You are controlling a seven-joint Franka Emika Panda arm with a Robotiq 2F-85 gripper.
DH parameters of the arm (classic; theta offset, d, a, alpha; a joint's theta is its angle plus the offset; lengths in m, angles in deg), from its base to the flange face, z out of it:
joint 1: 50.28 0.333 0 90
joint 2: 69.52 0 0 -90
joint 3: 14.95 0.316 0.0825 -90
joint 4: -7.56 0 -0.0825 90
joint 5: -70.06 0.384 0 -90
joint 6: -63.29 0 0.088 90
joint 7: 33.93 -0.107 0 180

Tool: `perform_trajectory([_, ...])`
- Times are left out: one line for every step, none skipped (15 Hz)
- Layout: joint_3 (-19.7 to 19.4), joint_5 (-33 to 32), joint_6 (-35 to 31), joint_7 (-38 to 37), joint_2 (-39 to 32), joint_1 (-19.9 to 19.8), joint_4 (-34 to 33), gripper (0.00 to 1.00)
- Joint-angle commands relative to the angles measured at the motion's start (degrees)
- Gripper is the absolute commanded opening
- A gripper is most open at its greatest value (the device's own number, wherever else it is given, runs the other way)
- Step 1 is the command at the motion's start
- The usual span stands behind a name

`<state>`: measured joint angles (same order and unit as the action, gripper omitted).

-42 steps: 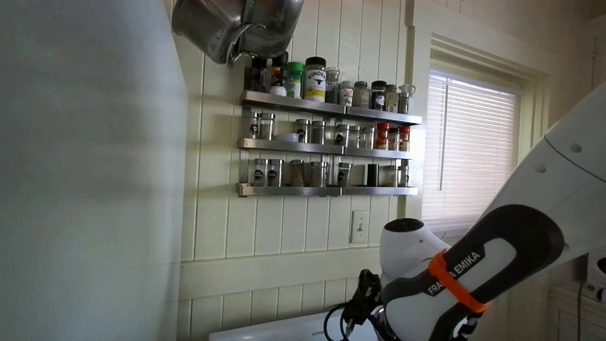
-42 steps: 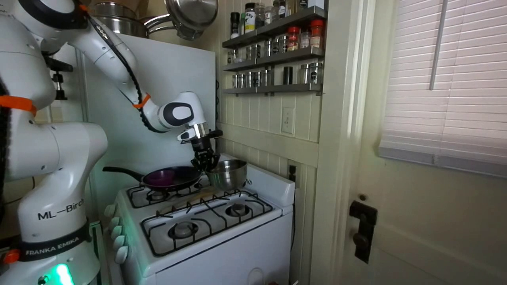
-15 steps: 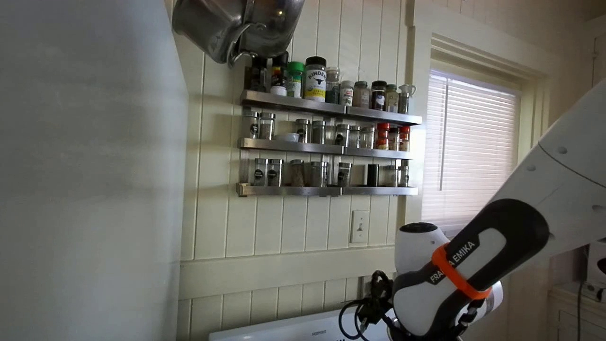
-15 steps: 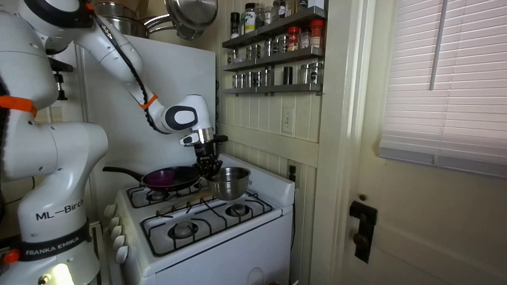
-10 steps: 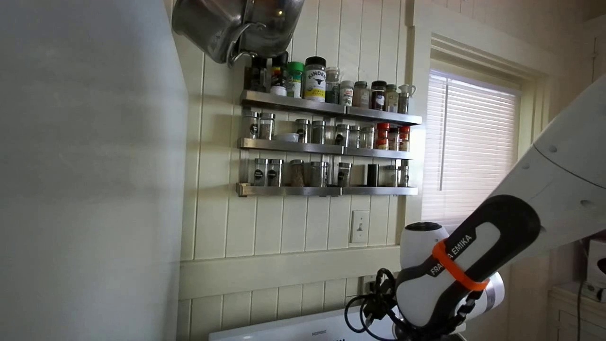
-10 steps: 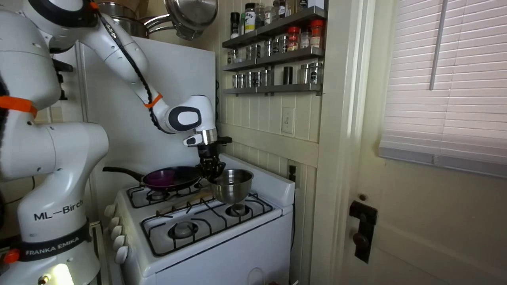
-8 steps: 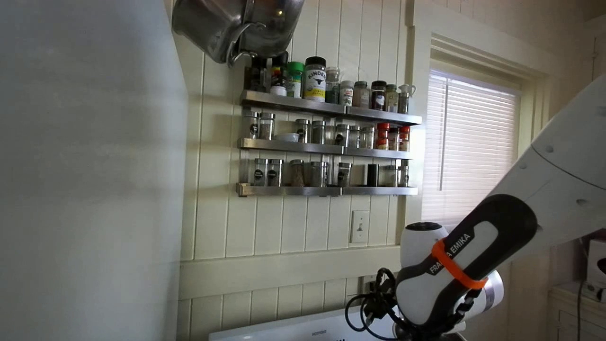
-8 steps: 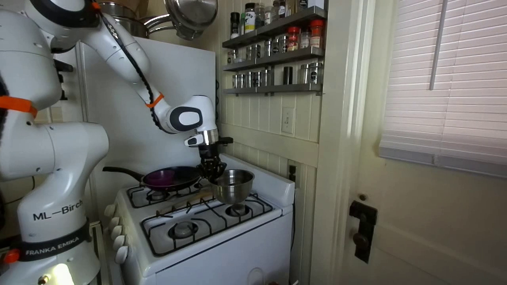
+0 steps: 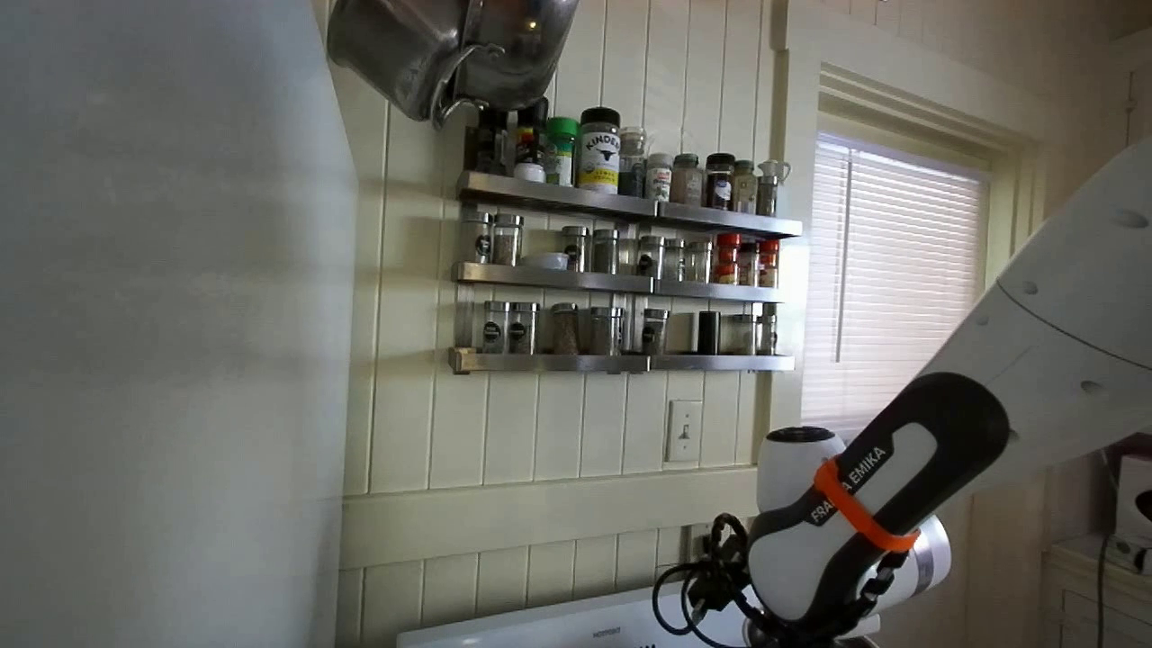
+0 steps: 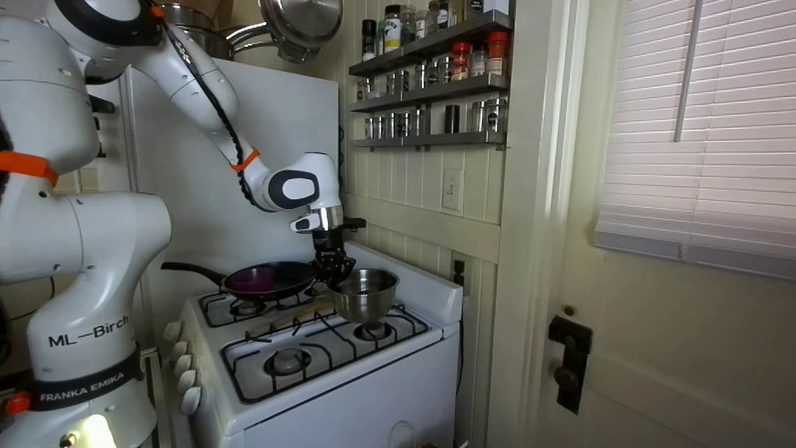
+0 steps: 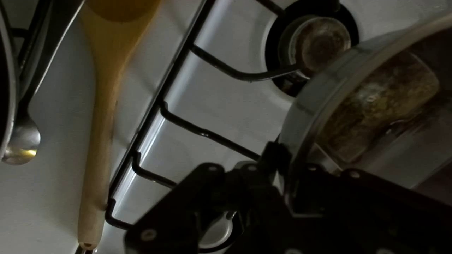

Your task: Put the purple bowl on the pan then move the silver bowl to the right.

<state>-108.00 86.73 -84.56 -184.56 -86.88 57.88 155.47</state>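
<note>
Below frame centre, the jaws pinch the silver bowl [image 10: 365, 306] by its thin rim, presumably to carry it rightward.

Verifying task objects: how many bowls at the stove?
2 visible: purple bowl in the pan; silver bowl near a rear burner, its rim in the gripper. Another could be hidden behind these.

Both exterior views face the same spice shelves [image 9: 576, 280], near twelve o'clock. The wrist camera looks down from close above the stove [image 10: 367, 401], at seven o'clock in an exterior view.
</note>
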Motion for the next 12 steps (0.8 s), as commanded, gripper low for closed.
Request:
perform_trajectory([2.0,0.1,-1.8,0.0,1.0,-2.3,-0.6,0.02])
perform_trajectory([2.7,0.0,-1.9,0.1,1.0,-3.1,-0.6,0.02])
perform_trajectory([3.4,-0.1,-2.0,0.2,0.9,-3.8,-0.8,0.02])
perform_trajectory([4.1,-0.3,-2.0,0.2,0.7,-4.8,-1.0,0.02])
perform_trajectory([5.0,-0.4,-2.0,0.4,0.7,-6.0,-1.4,0.02])
perform_trajectory([5.9,-0.4,-1.8,0.5,0.7,-7.0,-1.8,0.02])
perform_trajectory([6.8,-0.4,-1.6,0.6,0.5,-8.0,-2.2,0.02])
perform_trajectory([7.8,-0.4,-1.2,0.8,0.5,-9.2,-2.6,0.02])
perform_trajectory([8.9,-0.4,-0.8,1.1,0.6,-10.3,-3.1,0.02])
perform_trajectory([10.0,-0.3,-0.5,1.3,0.5,-11.5,-3.5,0.02])
perform_trajectory([11.3,-0.1,-0.4,1.7,0.6,-12.9,-4.0,0.05])
perform_trajectory([12.4,0.0,-0.4,2.2,0.6,-14.1,-4.3,0.02])
